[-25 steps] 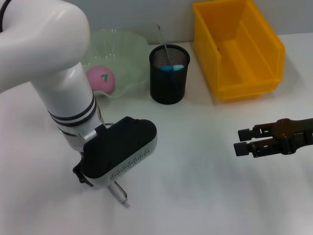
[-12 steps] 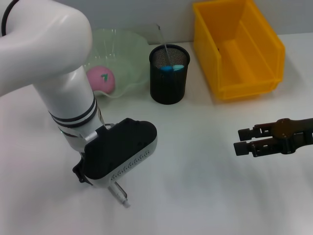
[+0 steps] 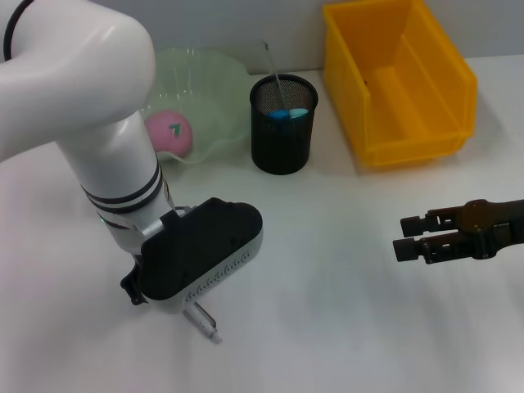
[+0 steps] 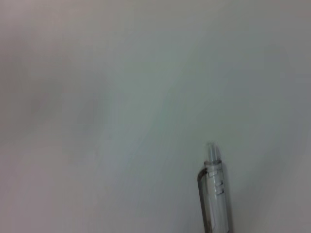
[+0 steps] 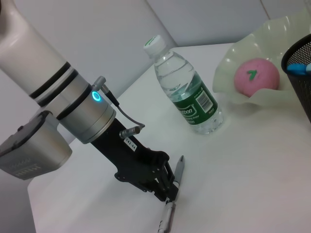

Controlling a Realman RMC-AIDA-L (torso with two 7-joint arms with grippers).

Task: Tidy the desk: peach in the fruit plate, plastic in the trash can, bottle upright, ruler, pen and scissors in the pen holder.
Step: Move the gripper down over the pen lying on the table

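My left gripper point(image 5: 169, 190) is low over the table's front left, closing on a clear pen point(image 5: 173, 180); the pen's end point(image 3: 206, 322) pokes out under the wrist housing and also shows in the left wrist view point(image 4: 214, 196). The pink peach point(image 3: 169, 131) lies in the pale green fruit plate point(image 3: 214, 75). The bottle point(image 5: 187, 92) stands upright beside the plate, hidden behind my left arm in the head view. The black mesh pen holder point(image 3: 283, 139) holds blue-handled scissors point(image 3: 289, 113) and a clear ruler point(image 3: 272, 72). My right gripper point(image 3: 403, 236) hovers open at the right. The plastic is out of view.
The yellow bin point(image 3: 385, 151) that serves as the trash can stands at the back right, behind my right gripper. My bulky left arm point(image 3: 90, 123) covers much of the table's left side in the head view.
The left wrist and the pen's end have shifted only slightly. The right gripper has stayed where it was.
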